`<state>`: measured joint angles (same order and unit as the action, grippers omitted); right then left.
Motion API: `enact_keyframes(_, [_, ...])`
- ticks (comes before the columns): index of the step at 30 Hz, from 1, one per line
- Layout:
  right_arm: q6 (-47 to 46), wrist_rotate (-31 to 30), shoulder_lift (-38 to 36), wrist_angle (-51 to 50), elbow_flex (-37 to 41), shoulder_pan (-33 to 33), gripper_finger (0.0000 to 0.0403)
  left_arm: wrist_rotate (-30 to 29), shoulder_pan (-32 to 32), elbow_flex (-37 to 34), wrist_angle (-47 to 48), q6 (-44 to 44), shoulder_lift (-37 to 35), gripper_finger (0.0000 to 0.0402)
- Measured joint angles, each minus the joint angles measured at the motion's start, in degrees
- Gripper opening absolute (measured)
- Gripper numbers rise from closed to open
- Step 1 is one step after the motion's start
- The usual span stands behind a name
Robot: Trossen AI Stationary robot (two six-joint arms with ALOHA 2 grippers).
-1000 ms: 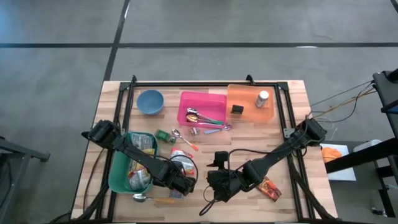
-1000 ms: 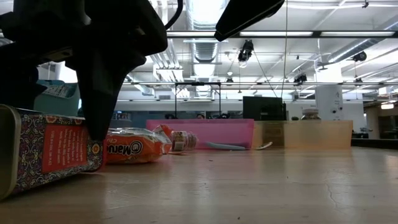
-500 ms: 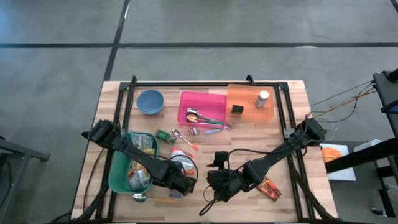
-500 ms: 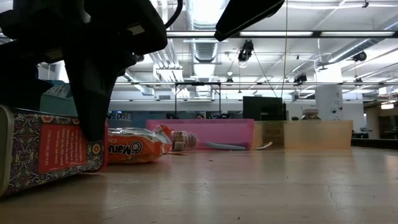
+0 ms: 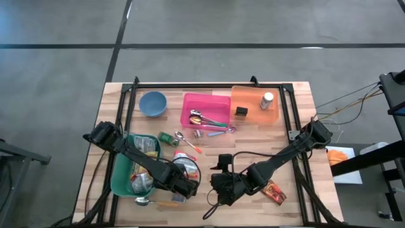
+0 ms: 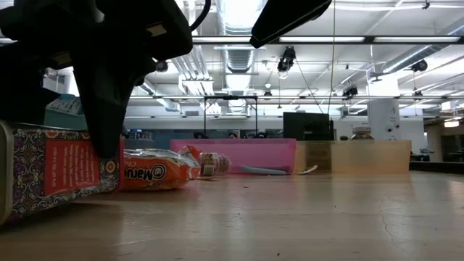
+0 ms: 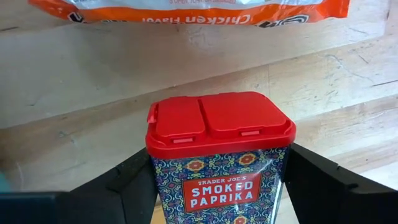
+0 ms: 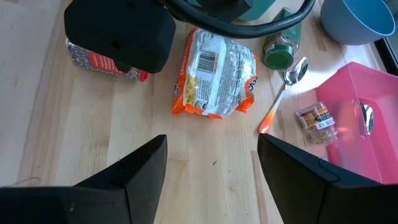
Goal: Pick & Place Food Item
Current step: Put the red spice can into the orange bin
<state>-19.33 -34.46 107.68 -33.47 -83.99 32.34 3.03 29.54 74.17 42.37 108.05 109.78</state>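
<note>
Left gripper (image 7: 217, 186) clamped on the smoked paprika tin (image 7: 219, 155) at the near edge of the wooden table (image 5: 297, 158).

Tin lying on its side, red lid (image 7: 217, 121) pointing toward the orange ramen packet (image 7: 186, 9) just beyond; one dark finger (image 7: 134, 180) pressed to each flank. In the low view, tin (image 6: 54, 170) tilted, lid end raised, clear of the ramen packet (image 6: 156, 170). Right gripper (image 8: 211, 168) hovering spread and empty above bare wood near the table's middle, looking toward the packet, a green jar (image 8: 278, 53), an orange-handled spoon (image 8: 283, 90) and the pink bin (image 8: 360, 124). Teal bin (image 5: 120, 174) at the left, blue bowl (image 5: 152, 103) and orange bin (image 5: 253, 107) along the far side.
</note>
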Motion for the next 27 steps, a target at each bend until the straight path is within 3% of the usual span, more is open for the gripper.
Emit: enact_keyframes(27, [0.0,0.0,0.0,1.0,0.0,0.0,0.0248,0.0,-0.5,0.0,1.4,0.3,-3.6,0.0278])
